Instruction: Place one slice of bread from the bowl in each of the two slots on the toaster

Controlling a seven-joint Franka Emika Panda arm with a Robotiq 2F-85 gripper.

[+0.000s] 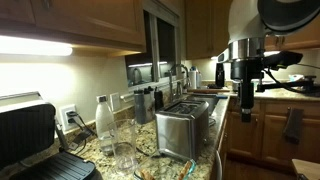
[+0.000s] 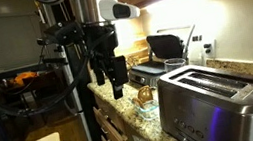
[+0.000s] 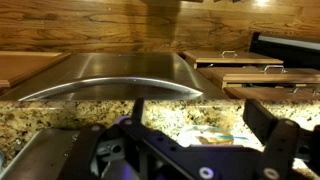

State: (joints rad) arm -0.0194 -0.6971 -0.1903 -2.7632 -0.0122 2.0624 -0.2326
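Closest to where I stand is the brushed-steel toaster, upright on the speckled stone worktop. Its two long slots face up and look empty. In an exterior view it sits mid-worktop, with a clear bottle and a drinking glass just beside it and a black contact grill further along.

The robot's tool hangs fingers-down off the worktop's edge, apart from the toaster. In the wrist view the tool has its fingers spread wide, with nothing between them.

I can pick out the bowl and the bread. A small pale shape on the worktop between tool and toaster is the glass bowl with a bread slice in it.

A bread slice should be light, soft and easily crushed or torn. I would pinch it gently across its thickness near one crust edge, so it hangs vertically and can drop into a slot.
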